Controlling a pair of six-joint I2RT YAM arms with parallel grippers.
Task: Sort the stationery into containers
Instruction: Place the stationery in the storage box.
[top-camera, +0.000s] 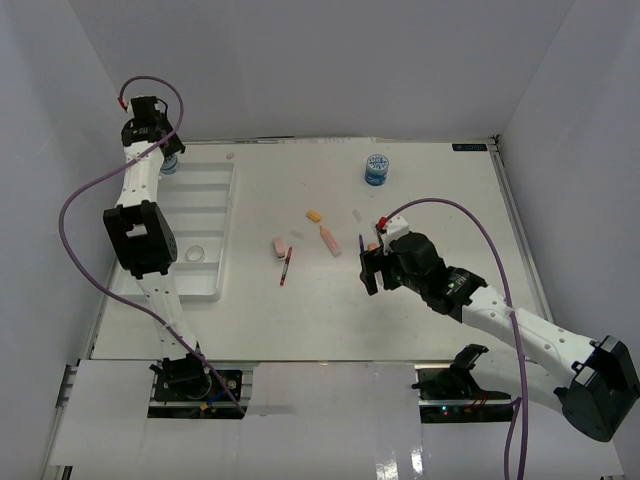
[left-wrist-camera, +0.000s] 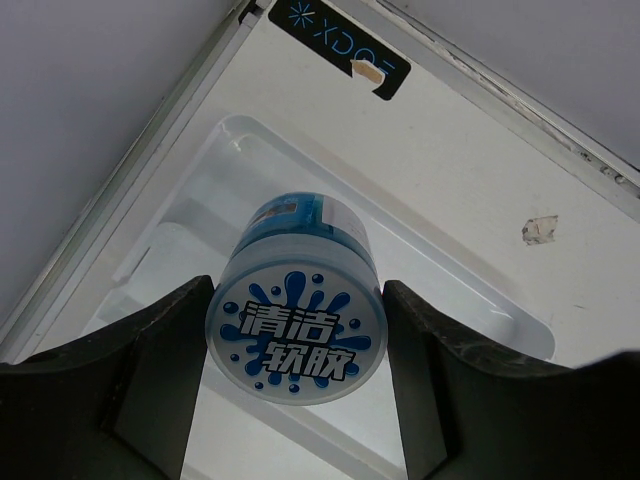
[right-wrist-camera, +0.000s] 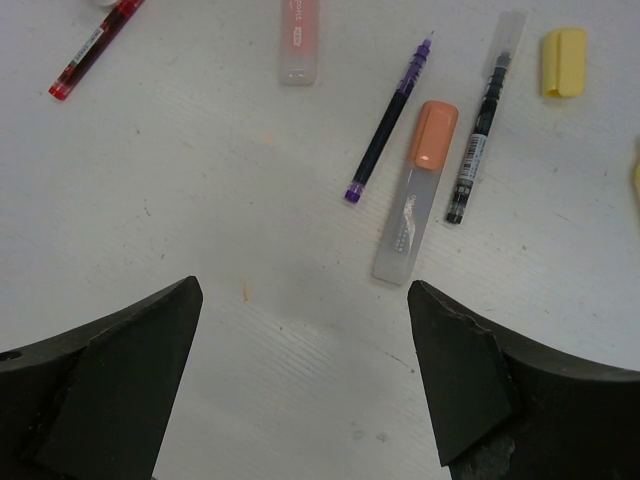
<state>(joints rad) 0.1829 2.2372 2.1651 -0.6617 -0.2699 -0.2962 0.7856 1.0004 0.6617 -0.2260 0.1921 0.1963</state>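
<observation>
While the left gripper (left-wrist-camera: 297, 305) pinches the round blue-white tub (left-wrist-camera: 298, 340), lower it softly into the flat white plastic tray (left-wrist-camera: 440, 265).

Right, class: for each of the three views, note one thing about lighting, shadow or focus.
Top external: soft, even light, weak shadows. Left wrist: the label on the tub is crisp, while the left gripper holding it is dark and underlit. Right wrist: the purple pen and the scuffs on the table are sharp; the right gripper is near-black, with a faint shadow under it.
</observation>
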